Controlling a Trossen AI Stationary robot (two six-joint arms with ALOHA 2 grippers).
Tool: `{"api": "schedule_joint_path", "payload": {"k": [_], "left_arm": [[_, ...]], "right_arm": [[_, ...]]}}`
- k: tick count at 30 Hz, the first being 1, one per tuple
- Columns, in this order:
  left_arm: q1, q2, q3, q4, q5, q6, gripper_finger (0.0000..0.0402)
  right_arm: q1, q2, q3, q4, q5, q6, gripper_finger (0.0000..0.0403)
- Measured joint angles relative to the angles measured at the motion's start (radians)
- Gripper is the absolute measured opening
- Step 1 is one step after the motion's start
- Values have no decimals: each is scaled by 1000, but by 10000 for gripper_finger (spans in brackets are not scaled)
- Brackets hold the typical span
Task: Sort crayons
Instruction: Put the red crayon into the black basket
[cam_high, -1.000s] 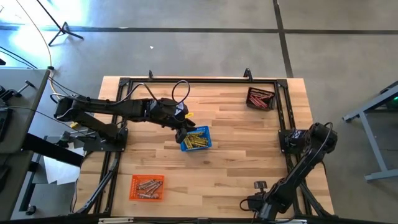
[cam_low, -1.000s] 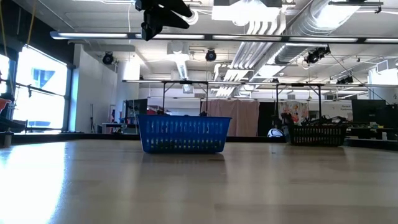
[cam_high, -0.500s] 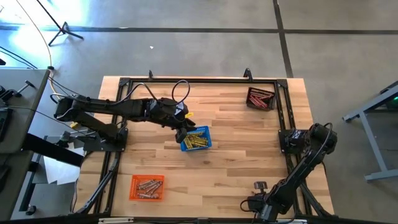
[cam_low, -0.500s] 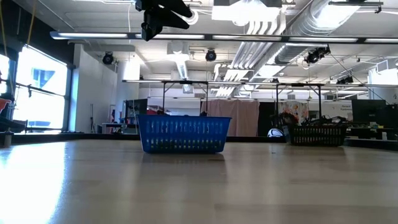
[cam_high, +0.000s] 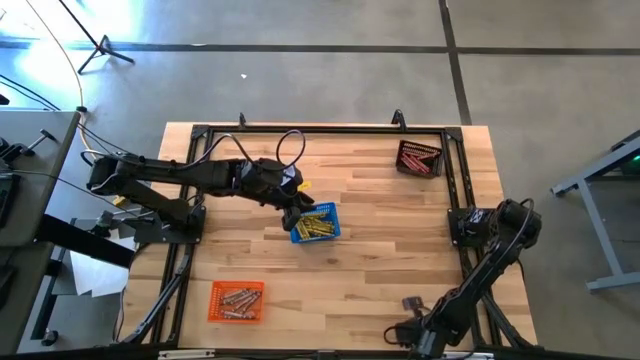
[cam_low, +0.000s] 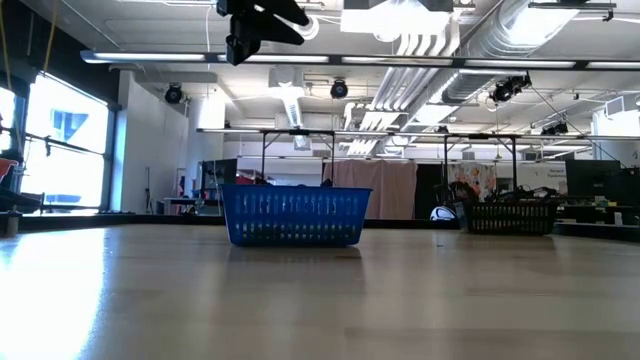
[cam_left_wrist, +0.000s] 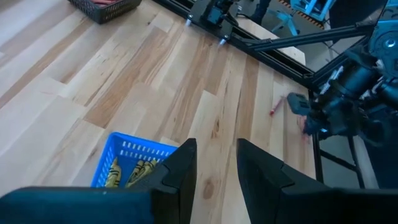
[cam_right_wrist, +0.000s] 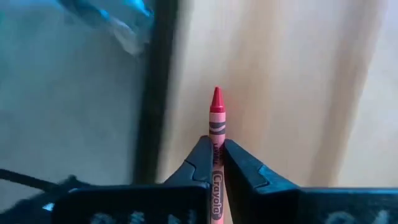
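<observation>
The right gripper (cam_right_wrist: 215, 163) has its two dark fingers (cam_right_wrist: 198, 163) pinched tight on a thin red wax crayon with a paper wrapper (cam_right_wrist: 215, 121), whose pointed tip sticks out past the fingertips over pale wood beside a dark frame rail (cam_right_wrist: 157, 93). In the high view this gripper (cam_high: 409, 303) sits low at the near right corner of the wooden bench (cam_high: 380, 240), close to the black metal frame (cam_high: 455, 180) that runs round the bench top.

The left gripper (cam_left_wrist: 214, 163) hangs with its fingers (cam_left_wrist: 180, 168) apart and nothing between them, above the far edge of a small blue plastic mesh basket (cam_left_wrist: 121, 160). That basket (cam_high: 315, 224) lies near the middle of the bench and holds a heap of yellow crayons (cam_high: 318, 226). In the low view the left gripper (cam_low: 248, 35) is high above the blue basket (cam_low: 294, 215), clear of it.

An orange mesh basket (cam_high: 236, 301) near the front left corner holds tan and brownish crayons (cam_high: 238, 299). A dark mesh basket (cam_high: 418, 158) at the far right corner holds red crayons (cam_high: 420, 160). The three baskets stand well apart from each other.

From the left wrist, the right arm (cam_left_wrist: 348, 93) shows far off at the bench edge, with the red crayon (cam_left_wrist: 275, 106) just beside it.
</observation>
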Motion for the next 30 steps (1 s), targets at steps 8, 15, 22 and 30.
{"api": "schedule_joint_path", "payload": {"k": [8,15,22,30], "left_arm": [[-6,0,0,4,0,-11,99],[-6,0,0,5,-1,-26,99],[-6,0,0,11,-4,-15,99],[22,0,0,11,-80,165,99]], "right_arm": [[-33,-84,19,-91,158,-85,5],[-178,-242,19,-482,405,7,8],[-440,-454,18,-682,596,-91,8],[-892,-704,18,-689,605,-280,9]]}}
